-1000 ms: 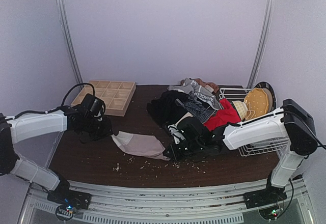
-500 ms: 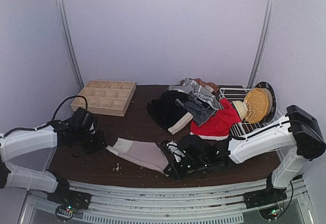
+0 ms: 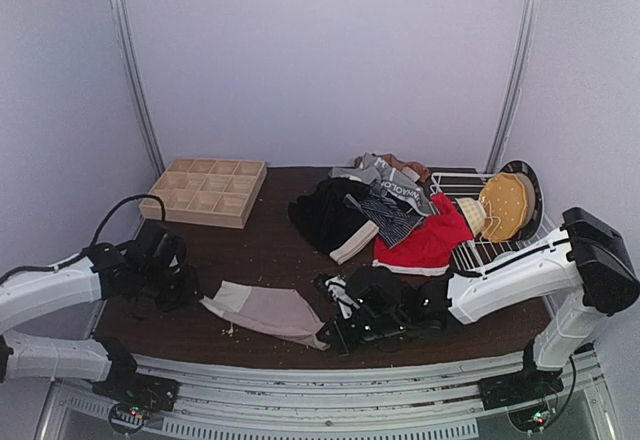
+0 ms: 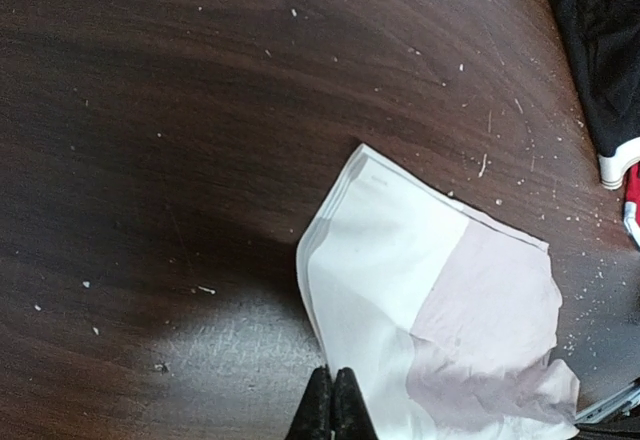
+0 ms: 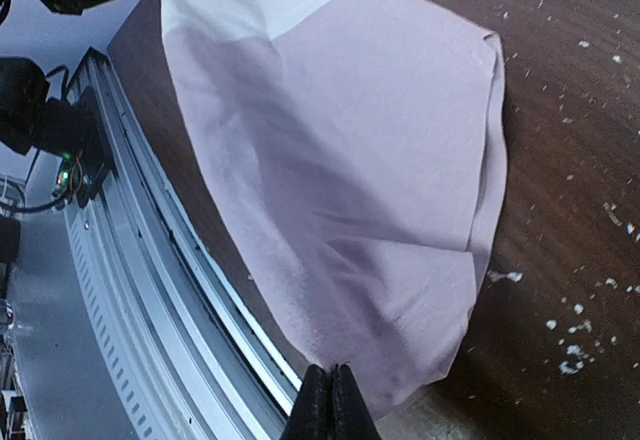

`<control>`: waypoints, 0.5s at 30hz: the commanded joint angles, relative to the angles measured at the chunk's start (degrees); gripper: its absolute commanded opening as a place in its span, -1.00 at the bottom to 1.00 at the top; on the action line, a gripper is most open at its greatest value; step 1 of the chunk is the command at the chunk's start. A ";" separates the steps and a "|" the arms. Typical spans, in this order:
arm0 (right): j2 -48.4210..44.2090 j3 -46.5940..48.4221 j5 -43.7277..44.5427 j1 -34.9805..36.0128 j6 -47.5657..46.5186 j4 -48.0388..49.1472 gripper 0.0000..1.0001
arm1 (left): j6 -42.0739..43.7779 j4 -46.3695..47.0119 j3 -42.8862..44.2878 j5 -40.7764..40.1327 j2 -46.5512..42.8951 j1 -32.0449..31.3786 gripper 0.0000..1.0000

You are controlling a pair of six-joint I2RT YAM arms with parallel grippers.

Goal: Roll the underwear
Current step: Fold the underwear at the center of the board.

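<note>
Top external view: pink-beige briefs (image 3: 265, 308) spread at front of desk (image 3: 250, 245), between arms. Grip: left fingers (image 4: 319, 412) clenched on pale end, right fingers (image 5: 318, 400) clenched on opposite edge. Step: laying flat. Next, you likely need to release, then roll from one end.

Pale lilac walls (image 3: 320, 60), dark wooden table (image 3: 270, 250)

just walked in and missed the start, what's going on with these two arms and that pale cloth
Both arms are working on one pale pink-beige underwear, which lies spread flat near the front edge of the table. The left gripper is shut on its lighter end and the right gripper is shut on the opposite end. It is not rolled yet. A pile of other underwear sits at the back right, a wooden grid tray at the back left.
</note>
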 commanded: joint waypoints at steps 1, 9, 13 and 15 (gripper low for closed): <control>0.78 3.03 -2.84 -3.70 -0.15 0.54 -1.00 | 2.02 1.49 5.43 -1.67 6.30 0.65 -1.00; 2.88 4.55 -6.24 -8.03 0.20 1.82 -1.00 | 2.50 2.71 7.54 -1.99 10.69 2.96 -1.00; 4.15 4.55 -7.31 -10.62 0.92 3.46 -1.00 | 2.32 3.40 7.91 -2.38 12.39 4.09 -1.00; 5.15 4.94 -7.68 -11.49 0.92 3.72 -1.00 | 2.30 4.07 8.11 -2.21 13.59 4.68 -1.00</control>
